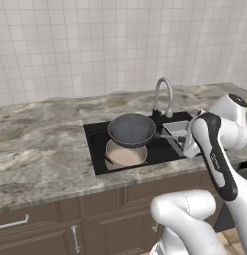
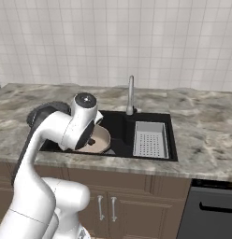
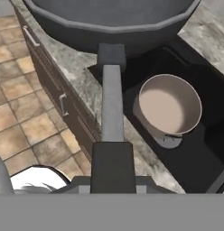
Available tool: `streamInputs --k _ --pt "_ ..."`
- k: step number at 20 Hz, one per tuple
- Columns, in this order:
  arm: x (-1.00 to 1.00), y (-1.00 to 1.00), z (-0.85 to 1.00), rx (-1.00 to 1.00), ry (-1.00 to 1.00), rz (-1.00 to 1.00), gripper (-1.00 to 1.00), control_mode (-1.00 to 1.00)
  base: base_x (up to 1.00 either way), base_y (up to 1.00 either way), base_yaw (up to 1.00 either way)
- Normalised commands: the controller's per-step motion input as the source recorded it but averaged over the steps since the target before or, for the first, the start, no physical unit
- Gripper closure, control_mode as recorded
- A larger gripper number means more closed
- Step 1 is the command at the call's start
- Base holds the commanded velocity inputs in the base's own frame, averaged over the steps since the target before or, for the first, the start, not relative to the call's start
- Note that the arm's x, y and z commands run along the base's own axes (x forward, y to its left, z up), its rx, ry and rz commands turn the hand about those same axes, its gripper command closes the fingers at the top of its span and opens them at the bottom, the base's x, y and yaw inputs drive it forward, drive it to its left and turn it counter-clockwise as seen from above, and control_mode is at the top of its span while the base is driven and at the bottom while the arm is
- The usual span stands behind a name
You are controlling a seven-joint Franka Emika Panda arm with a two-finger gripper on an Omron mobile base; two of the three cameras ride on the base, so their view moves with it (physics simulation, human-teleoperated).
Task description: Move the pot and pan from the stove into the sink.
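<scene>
Pan held by its handle in the closed gripper, hovering in front of the sink, short of the pot already inside. Next: move over the sink, lower, release.

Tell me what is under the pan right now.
Held in front of the black sink, the pan hangs above the counter's front edge, short of the beige pot standing in the basin. The pan covers the pot's far rim.

The pot fills the sink's left half — drainer tray blocks the right.
</scene>
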Motion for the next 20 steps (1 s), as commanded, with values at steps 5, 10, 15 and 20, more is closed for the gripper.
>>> streamInputs --k 5,10,15,20 --pt "0.49 -0.26 -0.18 0.00 0.07 -0.08 1.00 -1.00 0.00 0.00 0.00" --pt "0.56 -0.12 -0.26 0.00 0.08 -0.10 1.00 -1.00 0.00 0.00 0.00" --pt "0.29 0.00 -0.47 -0.09 0.07 -0.06 1.00 -1.00 0.00 0.00 0.00" --pt "0.20 0.00 -0.44 -0.07 0.02 -0.07 1.00 -1.00 0.00 0.00 0.00"
